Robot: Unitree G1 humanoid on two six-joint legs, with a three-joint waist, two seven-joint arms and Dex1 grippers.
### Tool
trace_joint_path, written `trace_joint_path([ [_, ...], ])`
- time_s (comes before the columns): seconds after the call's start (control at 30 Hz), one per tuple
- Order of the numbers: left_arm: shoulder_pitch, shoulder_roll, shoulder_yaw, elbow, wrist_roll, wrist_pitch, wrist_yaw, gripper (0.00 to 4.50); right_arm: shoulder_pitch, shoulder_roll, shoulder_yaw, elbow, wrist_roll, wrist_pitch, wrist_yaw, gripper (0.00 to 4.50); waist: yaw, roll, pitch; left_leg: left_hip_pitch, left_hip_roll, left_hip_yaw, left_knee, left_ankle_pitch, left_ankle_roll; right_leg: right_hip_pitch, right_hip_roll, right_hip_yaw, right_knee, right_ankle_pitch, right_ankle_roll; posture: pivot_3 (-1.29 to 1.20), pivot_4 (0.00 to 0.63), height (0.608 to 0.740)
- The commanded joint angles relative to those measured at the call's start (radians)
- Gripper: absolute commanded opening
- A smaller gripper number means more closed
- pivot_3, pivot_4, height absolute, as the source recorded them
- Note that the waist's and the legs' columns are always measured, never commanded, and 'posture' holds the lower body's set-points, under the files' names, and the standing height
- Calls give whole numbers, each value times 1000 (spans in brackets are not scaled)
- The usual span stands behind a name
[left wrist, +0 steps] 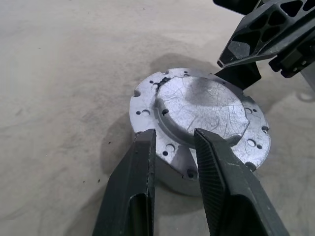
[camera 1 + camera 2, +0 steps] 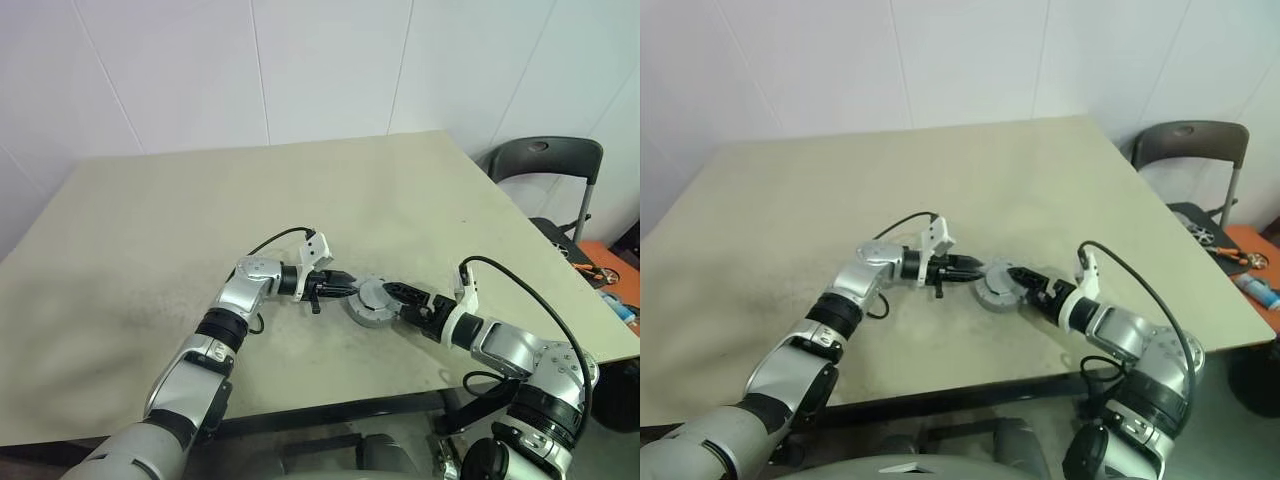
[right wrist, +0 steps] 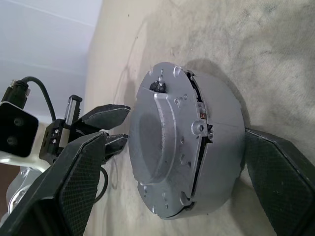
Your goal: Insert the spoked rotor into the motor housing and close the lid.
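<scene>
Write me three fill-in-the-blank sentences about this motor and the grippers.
1. The housing stands on the ____.
2. The lid lies on ____ of the housing.
3. The right gripper has its fingers on either side of the housing, jaws ____.

Missing words: table; top; open

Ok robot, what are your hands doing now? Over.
Right gripper open, straddling motor housing. Left gripper narrow, empty, at lid edge. Lid sits on housing. Nothing in the way.

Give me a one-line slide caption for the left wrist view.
Lid seated on the motor housing, left gripper fingers apart and empty at its rim, right gripper opposite.
</scene>
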State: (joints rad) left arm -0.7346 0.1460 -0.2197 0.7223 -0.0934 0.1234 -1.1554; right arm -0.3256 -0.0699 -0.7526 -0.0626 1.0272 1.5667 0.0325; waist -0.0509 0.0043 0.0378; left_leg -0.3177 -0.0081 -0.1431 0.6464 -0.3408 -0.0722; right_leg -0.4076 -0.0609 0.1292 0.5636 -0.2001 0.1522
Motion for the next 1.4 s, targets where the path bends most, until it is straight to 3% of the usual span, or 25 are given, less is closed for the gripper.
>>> trace_joint_path([
  [0.03,-3,-5,0,-57,-13,12,-2,1309,-3,61,43,-29,29,46,-20,4479,-6,0,0,0,0,0,0,0,0,0,0,0,0,0,1,0,0,740],
  [0.33,6,-7,1,-75,-4,14,29,1309,44,85,85,-61,136,48,-77,4479,-20,1,0,0,2,0,-1,0,0,-1,2,0,1,-1,2,0,0,740],
  [0.73,13,-18,1,45,10,-90,55,1309,2,123,95,13,84,-59,-124,4479,-23,1,0,1,3,0,1,0,0,4,4,0,1,-1,0,0,0,740],
  [0.83,12,-19,2,61,13,-104,59,1309,7,130,113,10,77,-84,-128,3862,-24,1,0,2,3,0,1,0,0,4,5,0,2,-1,-3,0,0,740],
  [1.0,11,-20,3,85,17,-126,62,1309,14,128,133,18,75,-107,-123,2295,-25,2,-1,2,3,0,1,0,0,4,5,1,2,0,-1,0,0,740],
  [1.4,-4,-15,33,160,15,-173,56,1309,24,128,167,45,72,-188,-120,2199,-29,2,0,12,4,0,1,0,0,9,5,1,3,-2,-4,0,0,740],
])
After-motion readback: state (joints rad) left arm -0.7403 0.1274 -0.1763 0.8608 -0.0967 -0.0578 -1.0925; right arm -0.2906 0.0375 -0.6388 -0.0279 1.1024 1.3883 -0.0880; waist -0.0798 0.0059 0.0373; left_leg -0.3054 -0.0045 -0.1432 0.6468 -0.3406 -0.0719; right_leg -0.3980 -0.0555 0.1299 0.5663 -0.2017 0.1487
